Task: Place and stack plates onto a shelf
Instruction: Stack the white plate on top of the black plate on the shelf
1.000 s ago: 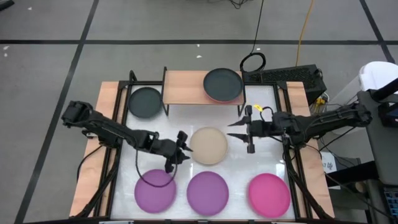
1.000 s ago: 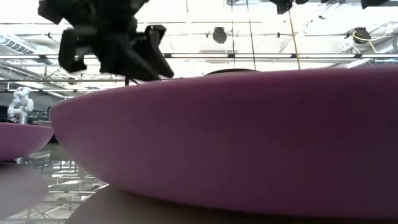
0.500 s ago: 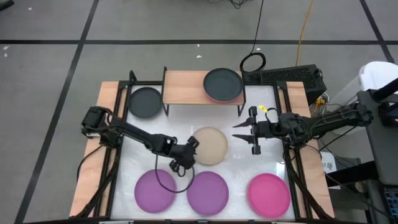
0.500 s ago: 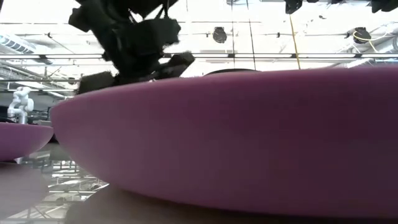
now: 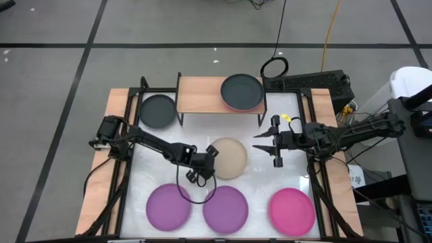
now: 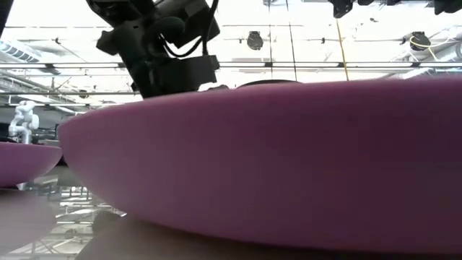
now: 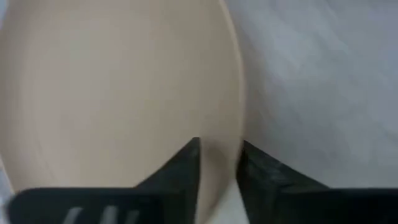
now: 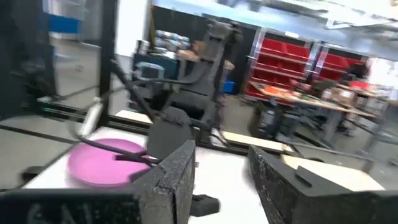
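L gripper [image 7: 219,163] straddles beige plate [image 5: 228,157] rim, jaws narrowly open, not yet clamped: should seat deeper, close squarely. R gripper [image 5: 264,142] waits, jaws open, empty.

High cam looks straight down on the whole table [image 5: 283,145]. Low cam sits at tabletop height, right against a purple plate [image 6: 289,159]. Left wrist cam hovers close over the beige plate [image 7: 118,87], also visible from above.
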Robot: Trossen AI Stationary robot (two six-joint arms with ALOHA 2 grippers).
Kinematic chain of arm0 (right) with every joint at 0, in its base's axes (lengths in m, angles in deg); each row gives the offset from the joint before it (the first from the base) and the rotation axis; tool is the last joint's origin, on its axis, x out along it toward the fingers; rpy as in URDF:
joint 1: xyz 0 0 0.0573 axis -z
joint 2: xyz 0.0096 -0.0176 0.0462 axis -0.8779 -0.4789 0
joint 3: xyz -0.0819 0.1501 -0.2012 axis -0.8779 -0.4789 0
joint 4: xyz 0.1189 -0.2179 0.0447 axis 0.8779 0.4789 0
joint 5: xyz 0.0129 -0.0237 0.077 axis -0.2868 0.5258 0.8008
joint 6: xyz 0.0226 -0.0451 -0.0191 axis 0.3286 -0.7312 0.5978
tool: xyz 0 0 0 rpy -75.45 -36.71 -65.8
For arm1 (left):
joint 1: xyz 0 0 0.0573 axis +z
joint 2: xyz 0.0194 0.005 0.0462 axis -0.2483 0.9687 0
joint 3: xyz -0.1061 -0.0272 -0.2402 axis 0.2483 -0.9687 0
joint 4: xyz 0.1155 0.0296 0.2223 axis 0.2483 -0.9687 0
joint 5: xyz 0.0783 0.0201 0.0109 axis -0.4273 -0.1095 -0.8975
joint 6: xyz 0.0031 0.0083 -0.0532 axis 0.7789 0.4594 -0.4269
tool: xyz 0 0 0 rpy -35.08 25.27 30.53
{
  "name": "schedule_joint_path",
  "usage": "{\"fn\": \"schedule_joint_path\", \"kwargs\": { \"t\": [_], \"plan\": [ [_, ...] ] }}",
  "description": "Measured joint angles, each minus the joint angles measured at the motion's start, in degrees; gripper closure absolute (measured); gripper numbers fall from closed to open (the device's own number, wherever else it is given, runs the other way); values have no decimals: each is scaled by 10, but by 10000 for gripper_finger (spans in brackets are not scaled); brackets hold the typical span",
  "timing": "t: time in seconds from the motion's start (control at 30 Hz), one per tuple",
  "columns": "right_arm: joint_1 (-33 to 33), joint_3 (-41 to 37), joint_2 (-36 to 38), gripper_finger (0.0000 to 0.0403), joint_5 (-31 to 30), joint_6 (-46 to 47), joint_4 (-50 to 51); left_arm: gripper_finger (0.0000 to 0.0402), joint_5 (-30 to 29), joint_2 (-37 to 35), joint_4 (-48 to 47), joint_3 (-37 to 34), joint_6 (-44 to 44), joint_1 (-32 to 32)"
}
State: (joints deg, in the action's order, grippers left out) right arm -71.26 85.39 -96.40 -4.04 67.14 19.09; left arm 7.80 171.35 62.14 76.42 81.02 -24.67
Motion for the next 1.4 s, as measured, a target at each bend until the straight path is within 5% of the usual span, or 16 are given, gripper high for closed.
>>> {"fn": "schedule_joint_path", "kwargs": {
  "t": [0.17, 0.47, 0.73, 1.03, 1.4],
  "plan": [
    [0, 0, -2, 271, 0, -1, -11, 388, -9, -6, -2, 25, -5, 1],
    [-1, 0, 0, 271, 2, 31, -39, 390, -148, -67, -173, 146, 45, 15],
    [-27, 0, 8, 271, 2, 28, -42, 390, -167, -138, -217, 251, 54, 98],
    [-45, 0, 26, 271, 2, 12, -43, 390, -93, -125, -195, 314, 185, 161],
    [-45, 0, 25, 271, 1, 6, -51, 390, 17, 2, -226, 423, 236, 295]
  ]
}}
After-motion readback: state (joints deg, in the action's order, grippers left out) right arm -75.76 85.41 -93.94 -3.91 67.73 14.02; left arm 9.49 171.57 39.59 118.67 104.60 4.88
